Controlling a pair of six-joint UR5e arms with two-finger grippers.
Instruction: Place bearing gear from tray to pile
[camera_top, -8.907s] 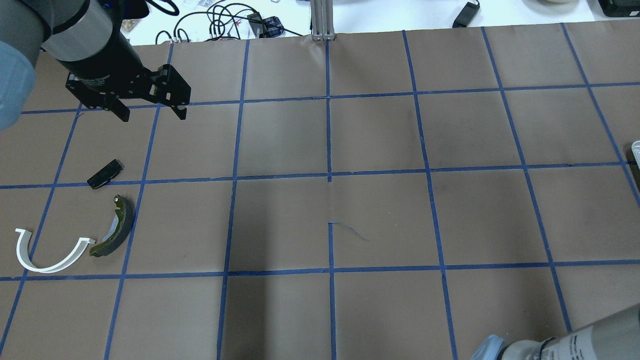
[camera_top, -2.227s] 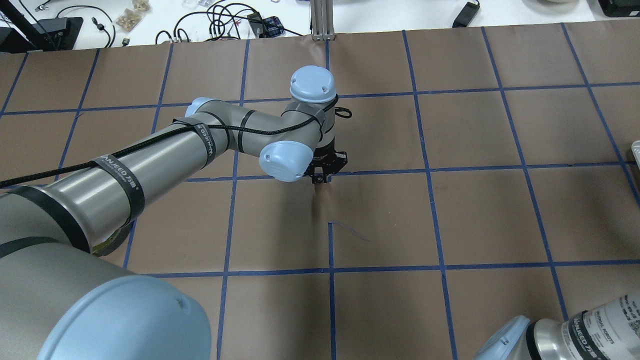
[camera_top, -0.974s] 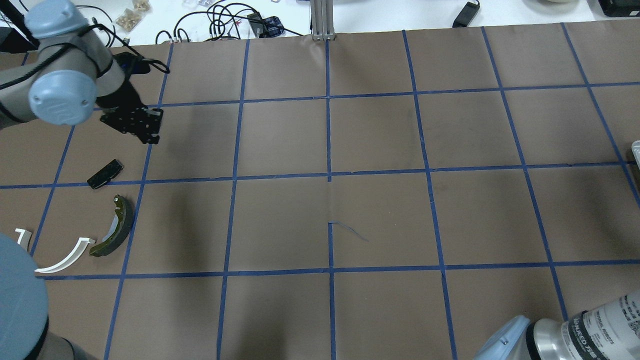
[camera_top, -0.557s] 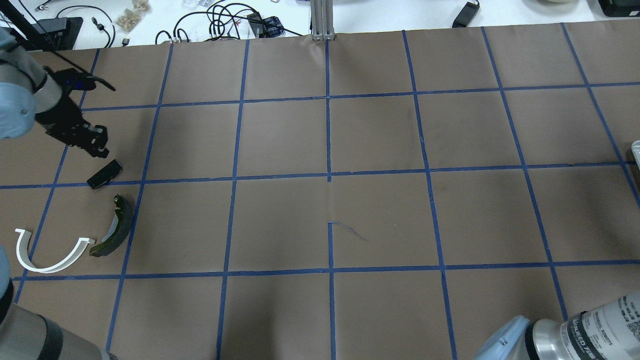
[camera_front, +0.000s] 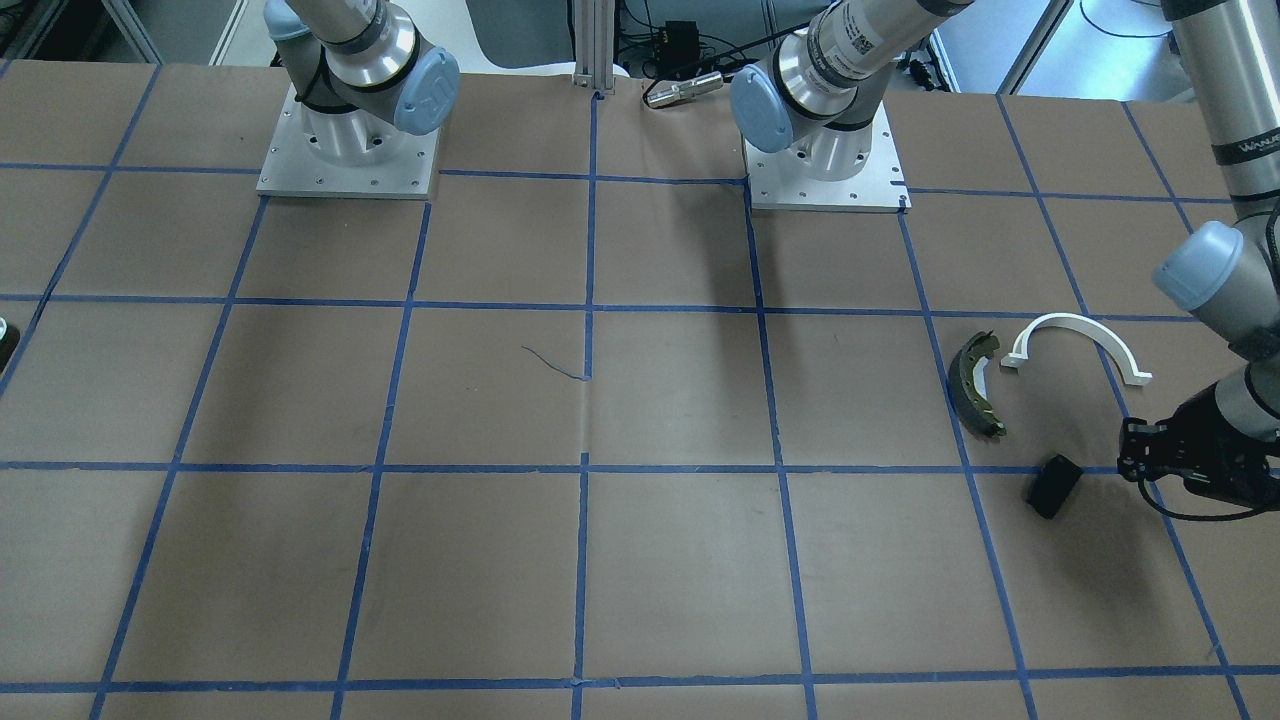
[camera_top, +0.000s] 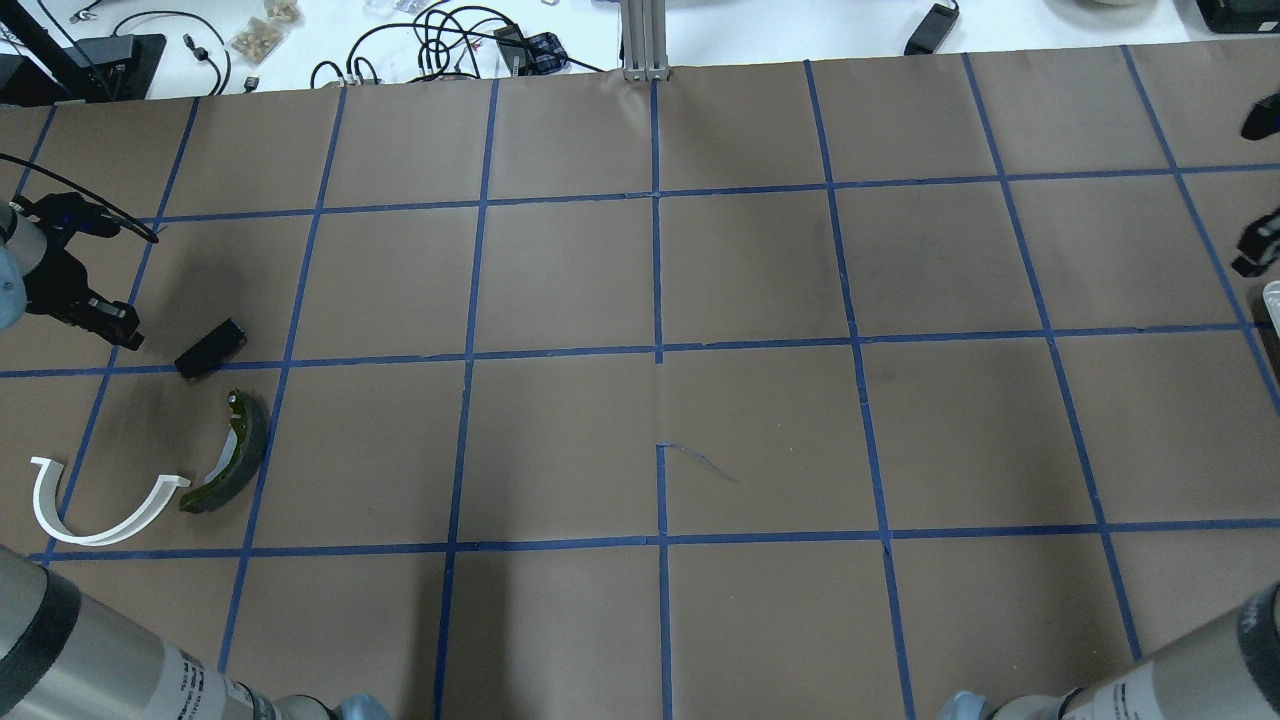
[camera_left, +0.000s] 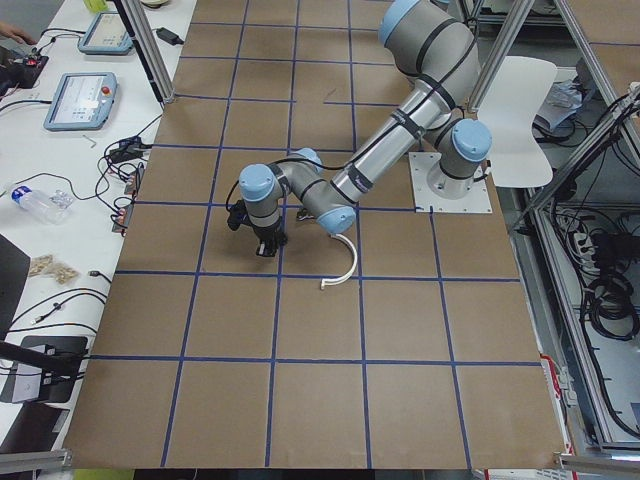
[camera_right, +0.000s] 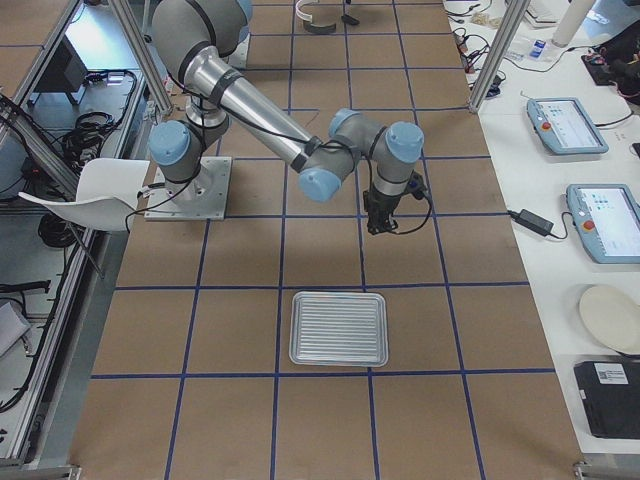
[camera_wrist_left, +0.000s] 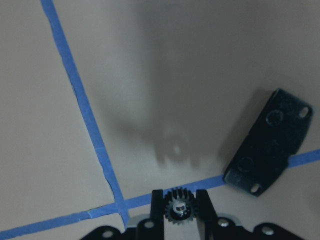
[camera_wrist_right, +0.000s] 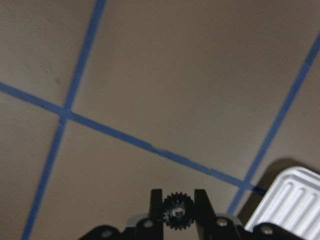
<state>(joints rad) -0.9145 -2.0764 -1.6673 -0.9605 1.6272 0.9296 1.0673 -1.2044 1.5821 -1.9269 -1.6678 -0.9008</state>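
Note:
The pile lies at the table's left: a dark olive brake shoe (camera_top: 232, 455), a white plastic arc (camera_top: 100, 500) and a small black flat plate (camera_top: 210, 347). My left gripper (camera_wrist_left: 180, 201) is shut on a small black bearing gear (camera_wrist_left: 180, 211) and hovers just beside the black plate (camera_wrist_left: 267, 142); it shows at the left edge of the overhead view (camera_top: 112, 325). My right gripper (camera_wrist_right: 176, 201) is shut on a second small black gear (camera_wrist_right: 176, 212), over the paper next to the tray's corner (camera_wrist_right: 287, 200). The ribbed metal tray (camera_right: 338, 328) holds nothing.
Brown paper with a blue tape grid covers the table (camera_top: 660, 400). Both arm bases (camera_front: 345, 150) stand at the robot's edge. Cables and small items lie on the white bench (camera_top: 450, 40) beyond the far edge. Tablets and a plate lie on a side table (camera_right: 600, 220).
My left arm has swung from the table's centre to the left and come down beside the black plate. Dark parts of the right arm's end now show at the overhead view's right edge.

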